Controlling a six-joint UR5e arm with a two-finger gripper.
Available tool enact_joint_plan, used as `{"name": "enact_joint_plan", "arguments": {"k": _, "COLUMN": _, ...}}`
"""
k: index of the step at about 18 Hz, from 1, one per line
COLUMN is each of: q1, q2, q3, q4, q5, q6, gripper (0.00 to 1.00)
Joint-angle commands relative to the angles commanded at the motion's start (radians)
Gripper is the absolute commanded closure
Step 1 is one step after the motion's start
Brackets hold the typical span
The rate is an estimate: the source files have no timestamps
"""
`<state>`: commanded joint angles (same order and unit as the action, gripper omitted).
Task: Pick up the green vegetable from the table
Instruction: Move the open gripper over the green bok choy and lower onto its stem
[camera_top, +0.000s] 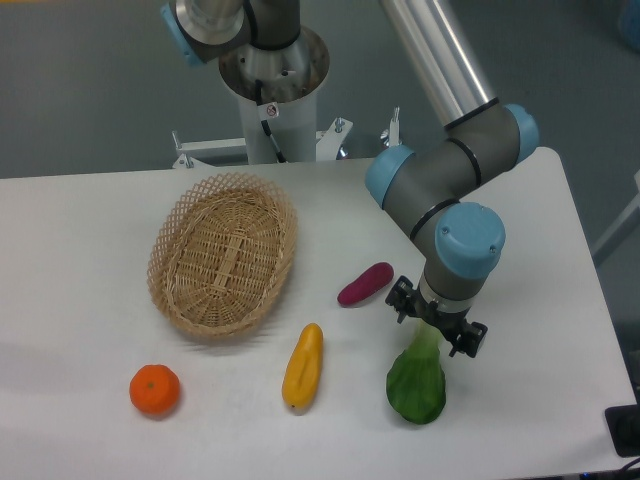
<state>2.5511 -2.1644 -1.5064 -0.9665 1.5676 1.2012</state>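
White and round-cornered, the bench (90, 260) sits before a grey wall; near its front right lies the green vegetable (418, 380), leafy end toward the front edge, pale stem pointing back; the gripper (436, 322) hangs directly over that stem, its jaws apart, 1 finger showing on each side of the stem; whether they touch it cannot be told; left of it lie a yellow vegetable (302, 366), a purple vegetable (365, 283), an orange (155, 389) and a wicker basket (223, 252).
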Motion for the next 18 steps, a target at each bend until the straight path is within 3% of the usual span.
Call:
{"name": "enact_joint_plan", "arguments": {"k": 4, "q1": -0.041, "q2": -0.031, "q3": 0.000, "q4": 0.008, "q5": 0.175, "q6": -0.017, "gripper": 0.00}}
{"name": "enact_joint_plan", "arguments": {"k": 13, "q1": -0.080, "q2": -0.048, "q3": -0.020, "q4": 0.028, "q5": 0.190, "q6": -0.146, "gripper": 0.00}}
{"name": "enact_joint_plan", "arguments": {"k": 14, "q1": -0.081, "q2": -0.048, "q3": -0.020, "q4": 0.028, "q5": 0.192, "q6": -0.152, "gripper": 0.06}}
{"name": "enact_joint_plan", "arguments": {"k": 15, "q1": -0.081, "q2": -0.049, "q3": -0.020, "q4": 0.026, "q5": 0.192, "q6": -0.152, "gripper": 0.44}}
{"name": "enact_joint_plan", "arguments": {"k": 16, "q1": -0.081, "q2": -0.048, "q3": -0.020, "q4": 0.026, "q5": 0.192, "q6": -0.152, "gripper": 0.65}}
{"name": "enact_joint_plan", "arguments": {"k": 17, "q1": -0.081, "q2": -0.048, "q3": -0.020, "q4": 0.026, "q5": 0.193, "q6": -0.152, "gripper": 0.83}}
{"name": "enact_joint_plan", "arguments": {"k": 18, "q1": -0.081, "q2": -0.049, "q3": -0.020, "q4": 0.025, "q5": 0.193, "q6": -0.153, "gripper": 0.90}}
